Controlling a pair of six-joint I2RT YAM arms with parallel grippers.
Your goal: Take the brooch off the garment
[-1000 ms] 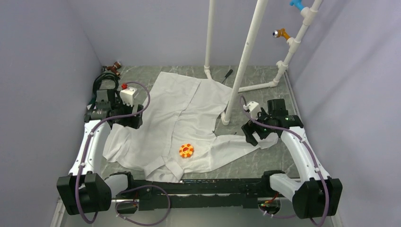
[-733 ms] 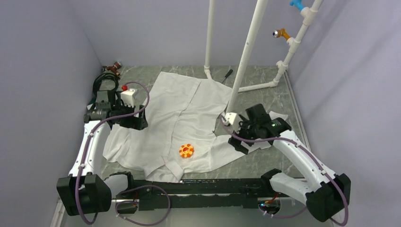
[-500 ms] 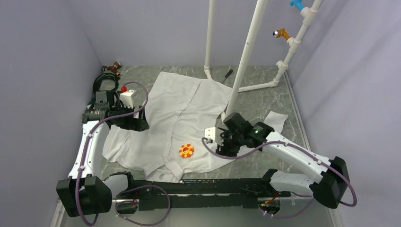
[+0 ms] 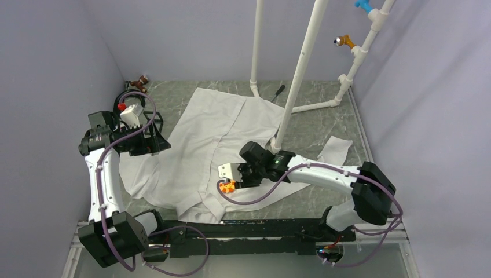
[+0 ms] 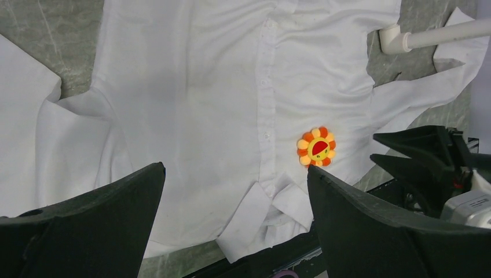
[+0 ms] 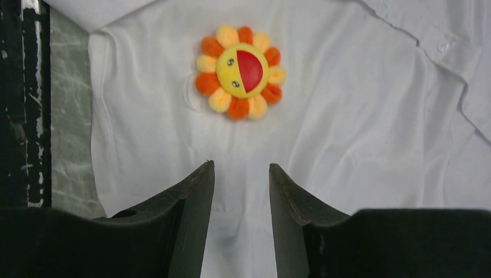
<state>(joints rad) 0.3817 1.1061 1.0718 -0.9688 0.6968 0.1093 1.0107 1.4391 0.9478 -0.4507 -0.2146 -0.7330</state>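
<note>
Brooch (image 6: 240,71) on garment (image 6: 359,133) just beyond right jaws, these narrowly apart, empty; left jaws wide apart

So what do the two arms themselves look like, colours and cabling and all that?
The left arm and right arm are built alike: white links between chunky black joints, with a purple cable trailing along each. The left has a white block with a red cap near its wrist; the right shows a small green light. The fingers are matte black, broad and tapering.
</note>
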